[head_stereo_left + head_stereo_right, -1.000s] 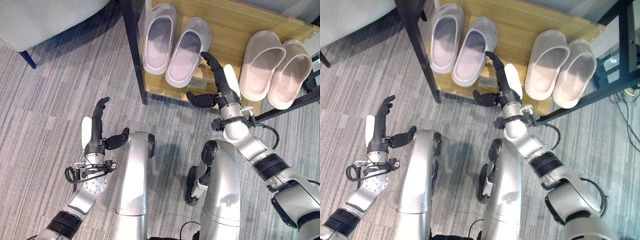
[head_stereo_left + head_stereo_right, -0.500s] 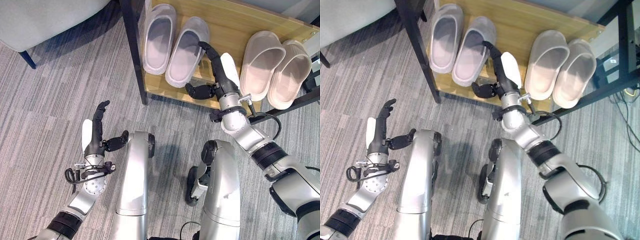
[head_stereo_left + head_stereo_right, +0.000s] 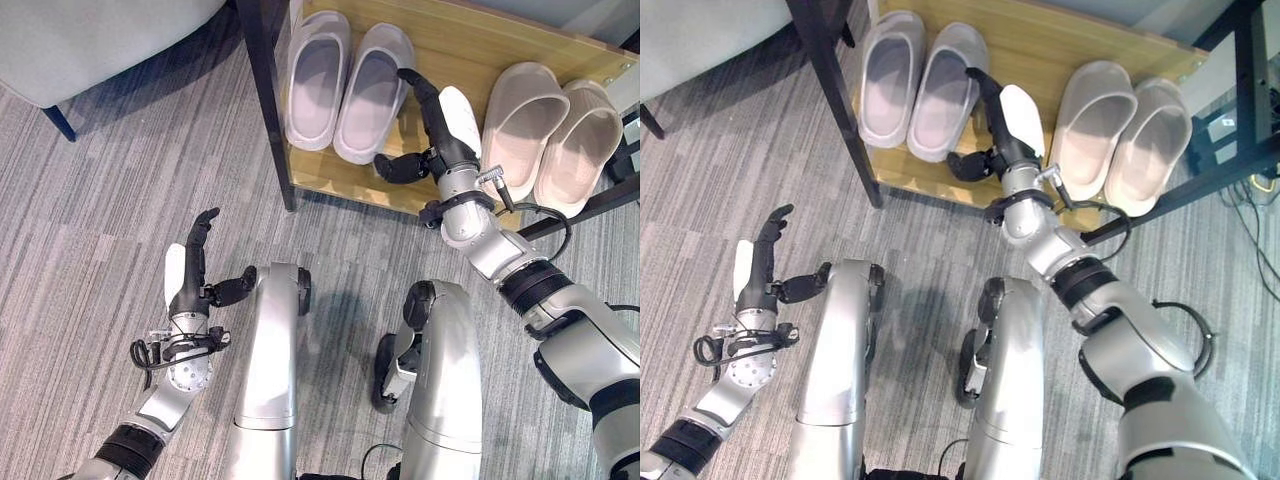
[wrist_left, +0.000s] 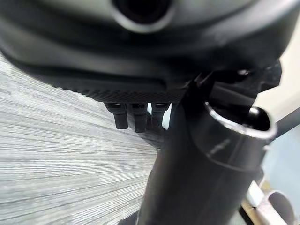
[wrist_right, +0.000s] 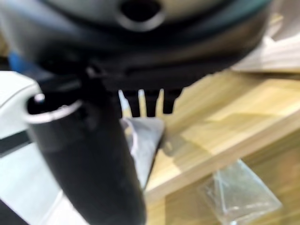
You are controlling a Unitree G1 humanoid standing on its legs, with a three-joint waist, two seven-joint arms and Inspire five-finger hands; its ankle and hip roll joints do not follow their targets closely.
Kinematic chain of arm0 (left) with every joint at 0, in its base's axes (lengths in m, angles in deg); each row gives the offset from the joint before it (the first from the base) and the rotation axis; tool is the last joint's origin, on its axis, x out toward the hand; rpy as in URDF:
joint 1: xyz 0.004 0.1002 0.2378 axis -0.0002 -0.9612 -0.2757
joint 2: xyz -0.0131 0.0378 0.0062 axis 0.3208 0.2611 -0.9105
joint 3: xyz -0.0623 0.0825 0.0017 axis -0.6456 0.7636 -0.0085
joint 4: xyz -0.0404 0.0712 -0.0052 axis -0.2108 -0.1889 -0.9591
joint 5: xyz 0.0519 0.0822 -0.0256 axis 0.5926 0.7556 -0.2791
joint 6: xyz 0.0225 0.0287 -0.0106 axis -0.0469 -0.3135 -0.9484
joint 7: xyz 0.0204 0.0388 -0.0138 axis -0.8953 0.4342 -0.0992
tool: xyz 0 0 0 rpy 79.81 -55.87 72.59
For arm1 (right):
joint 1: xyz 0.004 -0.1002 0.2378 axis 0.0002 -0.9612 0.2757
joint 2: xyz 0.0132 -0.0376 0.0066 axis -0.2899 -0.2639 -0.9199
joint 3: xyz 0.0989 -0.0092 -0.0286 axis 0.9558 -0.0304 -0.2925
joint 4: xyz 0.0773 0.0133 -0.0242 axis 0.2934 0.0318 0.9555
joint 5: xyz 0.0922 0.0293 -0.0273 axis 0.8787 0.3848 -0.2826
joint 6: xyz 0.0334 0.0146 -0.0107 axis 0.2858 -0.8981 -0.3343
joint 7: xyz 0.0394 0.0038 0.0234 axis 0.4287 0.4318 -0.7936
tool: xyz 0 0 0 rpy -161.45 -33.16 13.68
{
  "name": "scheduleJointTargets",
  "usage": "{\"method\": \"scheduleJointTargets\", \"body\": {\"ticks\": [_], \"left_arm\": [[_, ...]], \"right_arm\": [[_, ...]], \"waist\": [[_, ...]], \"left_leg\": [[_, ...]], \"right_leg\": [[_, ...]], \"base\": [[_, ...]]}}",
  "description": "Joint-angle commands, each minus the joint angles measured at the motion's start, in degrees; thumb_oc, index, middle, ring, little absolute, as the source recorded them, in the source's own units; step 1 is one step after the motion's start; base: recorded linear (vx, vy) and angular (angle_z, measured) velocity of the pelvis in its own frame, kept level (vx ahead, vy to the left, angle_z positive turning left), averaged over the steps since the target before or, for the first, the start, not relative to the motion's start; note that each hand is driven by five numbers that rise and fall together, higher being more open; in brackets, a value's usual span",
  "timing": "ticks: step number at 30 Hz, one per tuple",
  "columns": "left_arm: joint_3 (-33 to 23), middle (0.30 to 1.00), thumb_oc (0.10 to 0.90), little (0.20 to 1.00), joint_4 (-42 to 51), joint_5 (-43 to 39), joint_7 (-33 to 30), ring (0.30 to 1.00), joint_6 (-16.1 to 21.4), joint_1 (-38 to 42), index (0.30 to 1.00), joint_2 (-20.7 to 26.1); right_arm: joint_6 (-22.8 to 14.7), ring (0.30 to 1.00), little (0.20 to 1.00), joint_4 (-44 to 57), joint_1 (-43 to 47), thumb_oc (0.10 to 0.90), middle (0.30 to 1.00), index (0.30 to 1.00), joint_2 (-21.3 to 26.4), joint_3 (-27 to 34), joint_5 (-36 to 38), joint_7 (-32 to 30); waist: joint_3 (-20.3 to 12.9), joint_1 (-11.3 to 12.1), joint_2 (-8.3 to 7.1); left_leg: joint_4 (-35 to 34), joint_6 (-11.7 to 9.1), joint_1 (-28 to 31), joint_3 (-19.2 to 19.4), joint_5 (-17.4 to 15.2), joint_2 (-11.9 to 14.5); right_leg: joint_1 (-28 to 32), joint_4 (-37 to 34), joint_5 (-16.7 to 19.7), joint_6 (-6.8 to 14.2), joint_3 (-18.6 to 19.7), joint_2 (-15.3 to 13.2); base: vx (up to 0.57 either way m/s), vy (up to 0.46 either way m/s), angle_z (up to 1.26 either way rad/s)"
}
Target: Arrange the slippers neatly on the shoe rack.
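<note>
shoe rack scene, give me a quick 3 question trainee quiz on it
1. True or false: the right hand has straight fingers against the side of a grey slipper.
2. How many slippers sit on the shoe rack?
3. Where is the left hand? A) over the carpet, holding nothing B) on a beige slipper C) gripping the rack leg

Key: 1 true; 2 four, a grey pair and a beige pair; 3 A.
</note>
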Motion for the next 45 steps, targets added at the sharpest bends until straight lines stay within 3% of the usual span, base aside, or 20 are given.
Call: {"method": "scheduleJointTargets", "body": {"ticks": [1, 9, 20, 21, 22, 24, 29, 30, 31, 32, 33, 36, 38, 41, 42, 43, 44, 45], "left_arm": [[1.1, 0.9, 0.8, 0.9, 5.5, 1.3, -0.3, 0.9, 4.3, 1.4, 0.9, -1.0], [-0.1, 0.9, 0.8, 0.9, 5.7, 2.6, -1.8, 0.9, 5.1, 0.2, 0.9, -1.5], [-0.5, 0.9, 0.8, 0.9, 5.0, 1.8, -2.2, 0.9, 5.2, -0.3, 0.9, -2.7], [-1.8, 0.9, 0.8, 0.9, 5.1, 2.1, -2.1, 0.9, 5.1, -0.9, 0.9, -2.9], [-1.7, 0.9, 0.8, 0.9, 5.1, 2.1, -2.0, 0.9, 5.1, -0.9, 0.9, -2.8], [-3.4, 0.9, 0.8, 0.9, 5.3, 2.5, -1.1, 0.9, 4.6, -1.3, 0.9, -3.0], [-4.9, 0.9, 0.8, 0.9, 5.4, 3.7, 0.1, 0.9, 4.1, 0.7, 0.9, -2.9], [-5.6, 0.9, 0.8, 0.9, 5.7, 4.5, 0.7, 0.9, 4.4, 2.9, 0.9, -2.3], [-5.5, 0.9, 0.8, 0.9, 5.6, 4.5, 0.7, 0.9, 4.4, 3.1, 0.9, -2.3], [-6.0, 0.9, 0.8, 0.9, 6.4, 5.8, 1.8, 0.9, 4.9, 6.3, 0.9, -1.4], [-5.9, 0.9, 0.8, 0.9, 6.3, 5.8, 1.8, 0.9, 5.0, 6.5, 0.9, -1.4], [-5.3, 0.9, 0.8, 0.9, 8.5, 6.6, 5.6, 0.9, 6.7, 9.7, 0.9, -1.3], [-3.4, 0.9, 0.8, 0.9, 8.6, 5.3, 8.8, 0.9, 7.7, 7.6, 0.9, -2.6], [-1.8, 0.9, 0.8, 0.9, 7.9, 5.5, 11.3, 0.9, 7.7, 5.5, 0.9, -3.2], [0.0, 0.9, 0.8, 0.9, 5.8, 4.8, 13.1, 0.9, 7.9, 3.3, 0.9, -4.7], [0.1, 0.9, 0.8, 0.9, 5.8, 4.8, 13.1, 0.9, 7.9, 3.3, 0.9, -4.7], [1.2, 0.9, 0.8, 0.9, 3.7, 4.8, 14.6, 0.9, 8.2, 1.3, 0.9, -5.5], [1.2, 0.9, 0.8, 0.9, 3.7, 4.8, 14.6, 0.9, 8.2, 1.2, 0.9, -5.5]], "right_arm": [[-2.5, 0.9, 0.9, 7.1, 5.4, 0.8, 0.9, 0.9, 2.2, 4.3, -2.4, -3.9], [-3.4, 0.9, 0.9, 14.6, -0.8, 0.8, 0.9, 0.9, 4.7, 14.0, -10.9, -11.5], [-5.4, 0.9, 0.9, 24.9, -6.1, 0.8, 0.9, 0.9, 5.9, 18.2, -11.3, -11.7], [-8.4, 0.9, 0.9, 34.1, -11.5, 0.8, 0.9, 0.9, 6.6, 22.2, -11.1, -11.4], [-8.2, 0.9, 0.9, 34.8, -12.1, 0.8, 0.9, 0.9, 6.7, 22.8, -11.2, -11.2], [-10.6, 0.9, 0.9, 48.2, -21.4, 0.8, 0.9, 0.9, 7.3, 29.0, -12.0, -9.3], [-14.3, 0.9, 0.9, 59.7, -32.1, 0.8, 0.9, 0.9, 6.4, 34.1, -7.5, -4.0], [-16.1, 0.9, 0.9, 61.4, -35.7, 0.8, 0.9, 0.9, 6.4, 34.6, -4.3, -1.5], [-16.1, 0.9, 0.9, 61.6, -35.9, 0.8, 0.9, 0.9, 6.4, 35.0, -4.0, -1.2], [-17.4, 0.9, 0.9, 62.2, -39.4, 0.8, 0.9, 0.9, 5.7, 35.7, -1.6, 1.7], [-17.5, 0.9, 0.9, 62.2, -39.5, 0.8, 0.9, 0.9, 5.7, 36.0, -1.4, 1.9], [-19.4, 0.9, 0.9, 61.6, -49.6, 0.8, 0.9, 0.9, 1.1, 37.0, 4.1, 7.8], [-18.8, 0.9, 0.9, 59.3, -56.2, 0.8, 0.9, 0.9, -2.0, 36.0, 6.7, 11.5], [-17.7, 0.9, 0.9, 55.7, -59.7, 0.8, 0.9, 0.9, -4.0, 33.2, 10.6, 14.8], [-16.8, 0.9, 0.9, 51.0, -64.4, 0.8, 0.9, 0.9, -5.8, 31.7, 11.9, 16.5], [-16.8, 0.9, 0.9, 51.0, -64.4, 0.8, 0.9, 0.9, -5.8, 31.7, 11.9, 16.5], [-16.0, 0.9, 0.9, 47.6, -66.4, 0.8, 0.9, 0.9, -7.1, 30.7, 12.0, 17.6], [-16.1, 0.9, 0.9, 47.6, -66.5, 0.8, 0.9, 0.9, -7.2, 30.6, 12.0, 17.7]], "waist": [[-2.4, 3.0, 0.36], [-2.4, 2.2, 0.74], [-2.4, 1.5, 0.35], [-2.4, 0.4, 0.02], [-2.4, 0.5, -0.08], [-2.4, -1.0, -1.31], [-2.4, -2.9, -2.25], [-2.4, -3.5, -2.57], [-2.4, -3.4, -2.67], [-2.4, -4.1, -2.61], [-2.4, -4.1, -2.55], [-4.3, -6.0, -0.81], [-7.1, -6.6, -0.27], [-8.6, -7.0, -0.46], [-10.2, -7.2, -0.76], [-10.1, -7.3, -0.76], [-11.6, -7.4, -1.19], [-11.5, -7.4, -1.23]], "left_leg": [[-0.1, 3.5, -1.5, -0.1, -4.3, -2.5], [0.1, 3.6, -1.5, 0.3, -3.7, -2.7], [0.0, 3.5, -1.5, 0.5, -3.2, -2.9], [-0.2, 3.4, -1.5, 0.8, -3.0, -3.0], [-0.2, 3.4, -1.5, 0.9, -3.0, -3.0], [-0.6, 3.4, -1.5, 1.7, -2.7, -3.0], [-3.2, 3.4, -1.5, 3.0, -1.8, -3.0], [-8.1, 3.6, -1.5, 4.4, -1.1, -2.9], [-8.6, 3.6, -1.5, 4.5, -0.7, -2.9], [-13.6, 3.5, -1.5, 5.0, 1.4, -3.3], [-14.0, 3.5, -1.5, 4.9, 1.8, -3.4], [-21.8, 3.4, -1.4, 3.9, 7.0, -4.0], [-27.9, 3.6, 2.5, 3.7, 9.2, -3.0], [-33.9, 3.4, 7.3, 3.2, 11.1, -2.0], [-42.0, 3.3, 14.6, 3.2, 12.9, -0.7], [-42.4, 3.3, 14.7, 3.2, 13.3, -0.7], [-47.4, 3.4, 20.1, 3.3, 14.0, -0.2], [-47.8, 3.4, 20.5, 3.3, 14.1, -0.2]], "right_leg": [[-2.4, -0.6, -0.5, -4.6, -1.0, -1.6], [-2.4, -0.3, -0.7, -4.5, -1.1, -1.1], [-2.4, 0.0, -1.0, -4.6, -1.0, -1.3], [-2.4, -0.1, -1.0, -4.7, -0.7, -1.1], [-2.4, -0.1, -1.0, -4.7, -0.6, -1.1], [-2.4, -0.4, -1.0, -4.9, -0.1, -0.7], [-2.4, -3.2, -0.4, -5.0, 0.3, 0.2], [-2.3, -7.6, 0.5, -5.2, 0.2, 0.6], [-2.3, -8.0, 0.8, -5.2, 0.3, 0.6], [-1.9, -12.8, 2.2, -5.1, 0.3, 1.0], [-1.8, -13.2, 2.5, -5.1, 0.2, 0.9], [0.1, -20.7, 4.1, -4.5, -1.6, 0.0], [3.7, -26.9, 5.7, -4.1, -2.4, -0.4], [8.3, -33.1, 7.2, -3.9, -3.0, -0.8], [15.3, -41.6, 9.2, -3.4, -3.6, -1.4], [15.5, -41.9, 9.5, -3.4, -3.6, -1.4], [20.4, -47.9, 10.4, -3.2, -4.1, -1.8], [20.8, -48.3, 10.5, -3.2, -4.1, -1.8]], "base": [[0.0, 0.0, 0.0], [0.0, 0.0, 0.0], [0.0, -0.007, 0.03], [0.0, 0.0, 0.0], [0.01, -0.046, 0.06], [0.02, -0.054, 0.06], [0.0, -0.032, -0.02], [-0.07, -0.016, -0.06], [-0.15, -0.04, -0.08], [-0.11, -0.028, -0.09], [-0.12, -0.047, -0.09], [-0.06, 0.03, 0.18], [-0.02, 0.069, 0.11], [-0.05, 0.053, -0.09], [-0.05, 0.027, -0.11], [-0.02, 0.036, -0.02], [0.0, 0.006, 0.09], [0.05, 0.026, 0.07]]}}
